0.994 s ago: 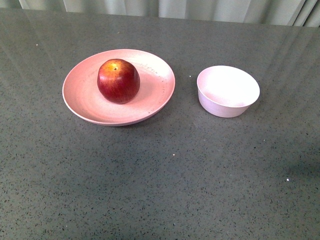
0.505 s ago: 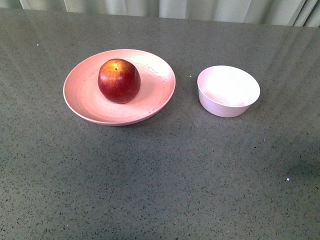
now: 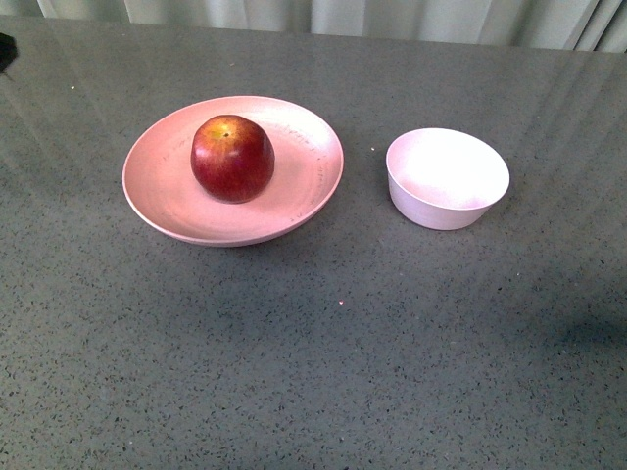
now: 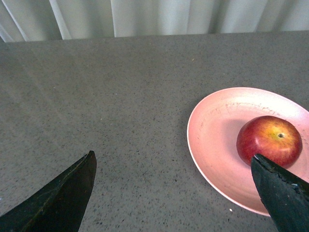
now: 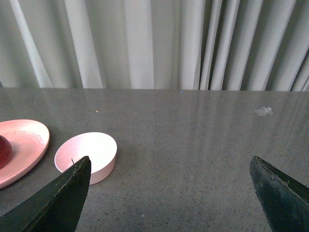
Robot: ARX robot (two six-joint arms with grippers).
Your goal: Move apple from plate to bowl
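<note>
The left gripper (image 4: 173,157) is hanging over the table (image 3: 343,343) with its two dark fingers (image 4: 63,198) spread wide apart. It is gripping nothing; only bare grey surface, the plate's edge and part of the apple are showing in the gap between them. One fingertip is showing in front of the plate (image 3: 157,211) just beside the apple (image 3: 232,157), but how high above them it is hanging cannot be told.

The right gripper (image 5: 169,159) is likewise standing wide open and empty over the table, with the bowl (image 3: 448,176) showing just past one of its fingers and the plate's rim beyond that.

In the front view only the tip of the left gripper is showing, poking in at the far left edge.

The apple is sitting upright on the plate — stem dimple upward, a little left of the dish's middle and toward its far side. The bowl is standing empty to the right of the plate, near it but not touching, with a strip of table between them. A pale pleated curtain (image 5: 145,43) is hanging behind the table's far edge.
</note>
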